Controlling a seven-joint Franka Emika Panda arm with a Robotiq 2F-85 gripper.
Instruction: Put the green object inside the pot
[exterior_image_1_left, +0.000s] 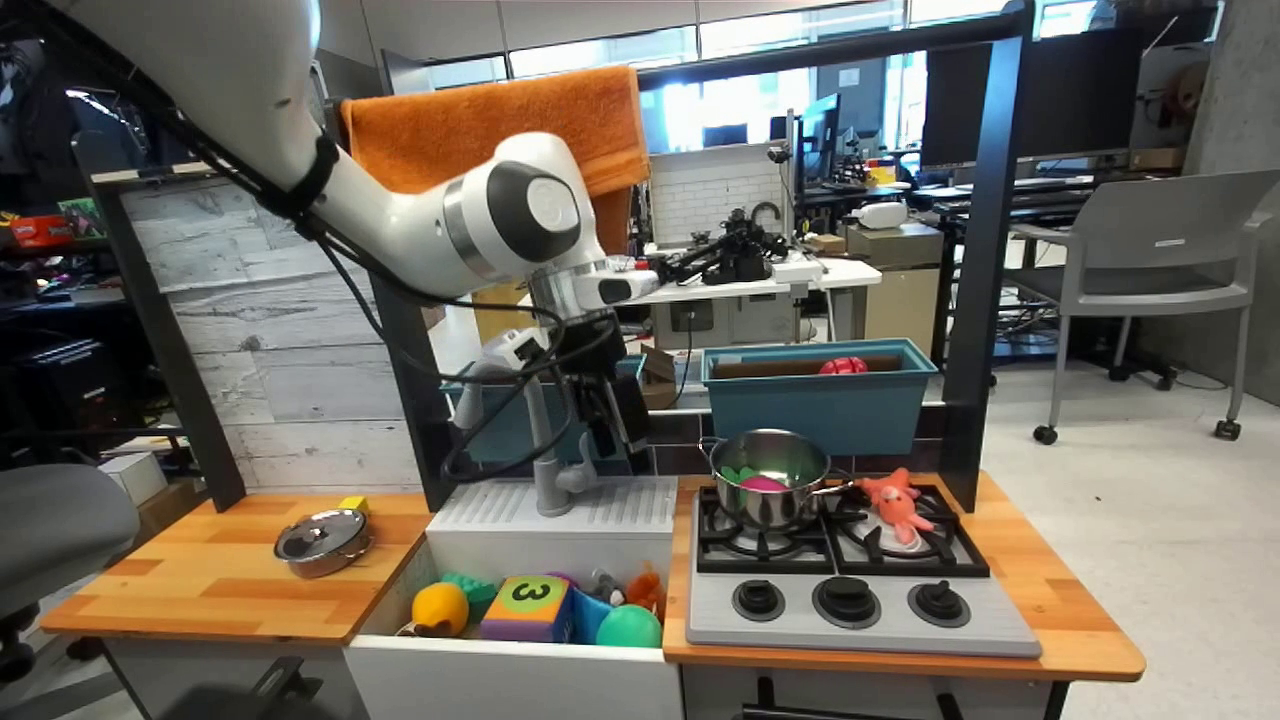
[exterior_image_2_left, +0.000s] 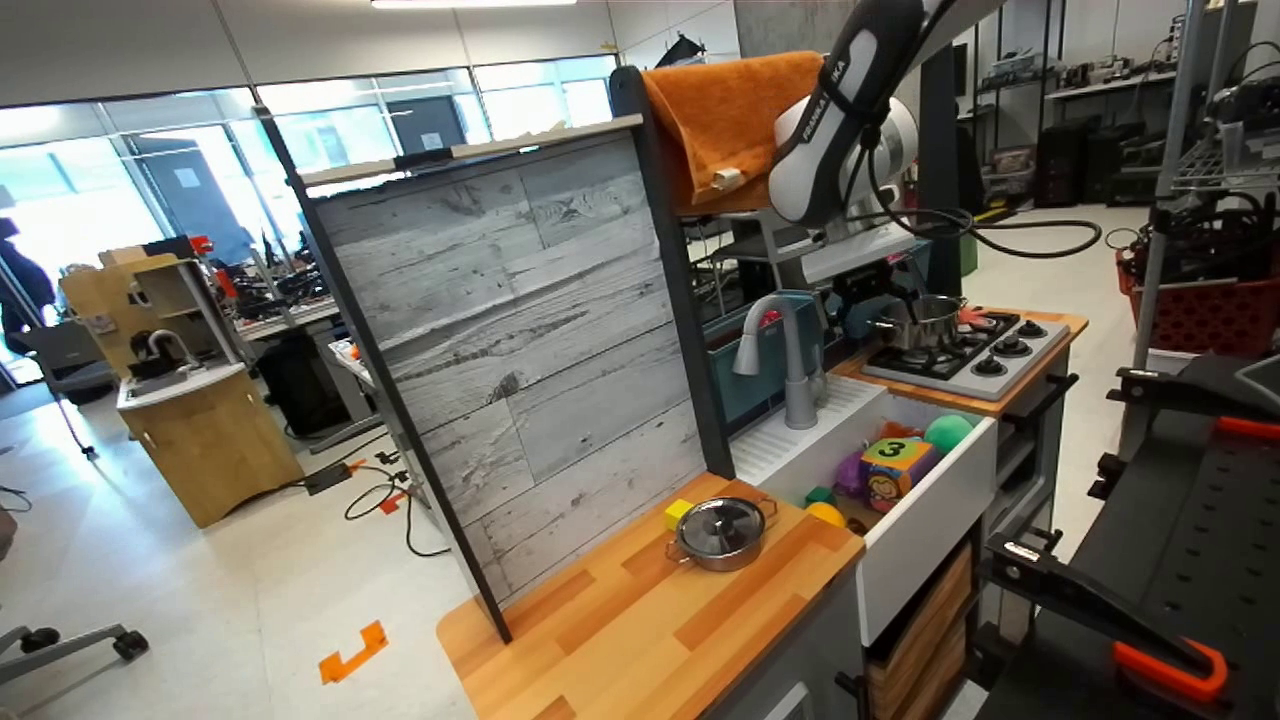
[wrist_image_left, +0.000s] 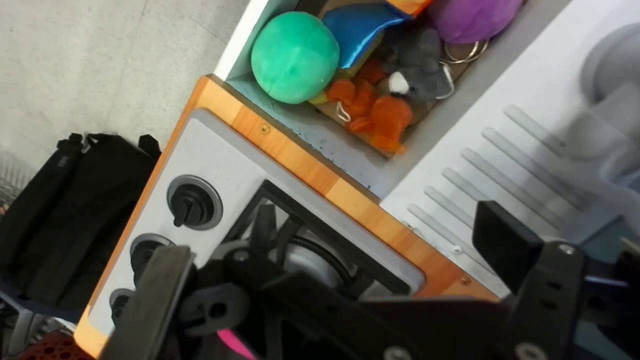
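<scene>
The Robotiq gripper (wrist_image_left: 331, 240) is hanging near the silver cooking pot (exterior_image_1_left: 765, 512), its two fingers (wrist_image_left: 150, 305) standing wide apart in the wrist view. The green ball (exterior_image_1_left: 629, 627) is lying in a front corner of the sink basin (exterior_image_1_left: 510, 655), near the toy cube (exterior_image_1_left: 530, 598) marked 3. On the toy stove (exterior_image_1_left: 800, 630), the pot is standing beside a coral plush toy (exterior_image_1_left: 897, 503) and holding pink and green contents (exterior_image_1_left: 764, 484).

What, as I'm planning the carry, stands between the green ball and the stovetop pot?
The sink wall and wooden counter strip stand between the green ball and stovetop pot; a pink item and a green item lie inside it.
</scene>
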